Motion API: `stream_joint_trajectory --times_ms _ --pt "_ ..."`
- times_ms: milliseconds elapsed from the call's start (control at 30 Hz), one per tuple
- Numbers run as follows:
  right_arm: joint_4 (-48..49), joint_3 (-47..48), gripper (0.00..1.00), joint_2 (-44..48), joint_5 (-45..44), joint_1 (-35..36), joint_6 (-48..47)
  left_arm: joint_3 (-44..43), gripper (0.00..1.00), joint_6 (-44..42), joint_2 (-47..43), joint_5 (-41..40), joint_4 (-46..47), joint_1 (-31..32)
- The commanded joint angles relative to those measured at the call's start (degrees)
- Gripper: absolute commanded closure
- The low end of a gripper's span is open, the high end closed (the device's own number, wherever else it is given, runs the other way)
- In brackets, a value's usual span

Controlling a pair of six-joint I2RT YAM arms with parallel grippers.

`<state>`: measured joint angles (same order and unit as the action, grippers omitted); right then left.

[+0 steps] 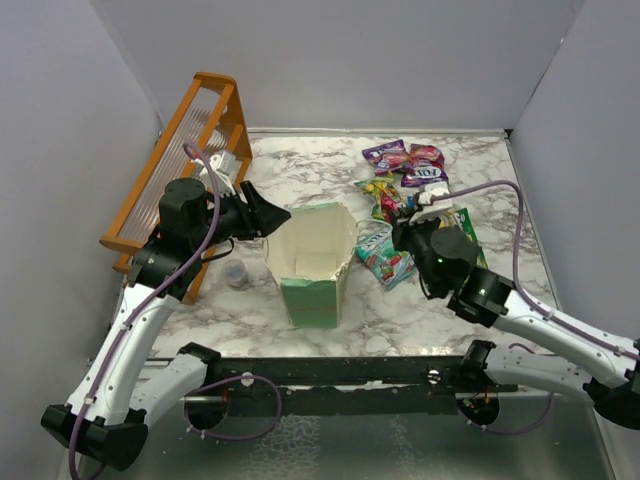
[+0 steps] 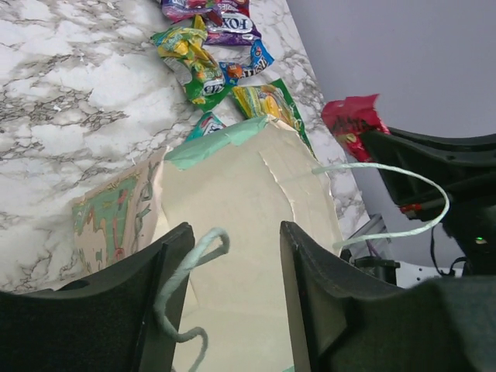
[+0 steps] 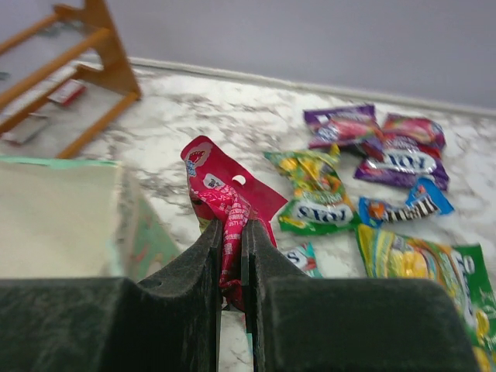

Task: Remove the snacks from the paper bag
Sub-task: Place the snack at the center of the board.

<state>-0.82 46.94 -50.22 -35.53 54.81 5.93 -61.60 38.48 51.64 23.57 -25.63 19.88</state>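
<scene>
The mint-green paper bag [image 1: 318,290] stands open in the middle of the table, its cream inside [image 2: 240,194] showing. My left gripper [image 1: 268,216] is open at the bag's left rim. In the left wrist view [image 2: 232,256] the inner wall shows between the jaws and a string handle [image 2: 186,271] lies against the left finger. My right gripper [image 1: 408,236] is to the right of the bag. It is shut on a red snack packet [image 3: 225,190] and holds it above the table [image 3: 231,232]; the packet also shows in the left wrist view [image 2: 353,120]. Several snacks [image 1: 400,175] lie on the table behind it.
An orange wooden rack [image 1: 180,165] leans at the far left. A small clear cup [image 1: 236,273] stands left of the bag. A teal packet [image 1: 385,255] lies between the bag and my right gripper. Grey walls close in the table on three sides.
</scene>
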Motion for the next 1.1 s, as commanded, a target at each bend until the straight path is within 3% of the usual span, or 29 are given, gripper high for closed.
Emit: stream_joint_trajectory --times_ms 0,100,200,300,667,767,933,967,1067 --pt "-4.6 1.0 0.99 -6.6 -13.9 -0.9 9.0 -3.2 0.45 -2.9 -1.1 -3.4 -4.2 -0.2" --pt "-7.0 2.6 0.99 -10.9 -8.3 -6.3 14.2 -4.7 0.34 -4.1 -2.0 -6.4 -7.1 -0.3" --pt "-7.8 2.6 0.99 -16.2 2.8 -16.1 19.9 -5.1 0.23 -4.4 -3.6 -9.0 -8.7 -0.2" --pt "-5.6 0.9 0.99 -20.8 10.9 -22.7 21.5 -6.5 0.02 -5.2 -4.6 -10.2 -10.8 -0.3" --pt "0.6 -4.0 0.95 -32.9 5.0 -25.9 17.1 -15.5 0.01 -9.1 -5.0 -14.2 -16.7 -0.2" --pt "-1.5 -1.8 0.75 -32.8 5.2 -25.9 16.6 -19.1 0.01 -10.5 -4.6 -15.4 -18.2 -0.2" --pt "-8.1 3.5 0.08 -26.3 13.5 -25.9 10.7 -25.0 0.01 -13.8 -4.4 -18.5 -20.8 -0.2" --pt "-9.6 4.9 0.0 -24.0 15.6 -25.9 10.9 -26.0 0.01 -14.3 -4.5 -19.4 -21.2 -0.2" --pt "-13.2 8.6 0.01 -16.4 22.3 -25.9 12.9 -28.0 0.01 -15.6 -5.3 -22.1 -21.2 -0.2"
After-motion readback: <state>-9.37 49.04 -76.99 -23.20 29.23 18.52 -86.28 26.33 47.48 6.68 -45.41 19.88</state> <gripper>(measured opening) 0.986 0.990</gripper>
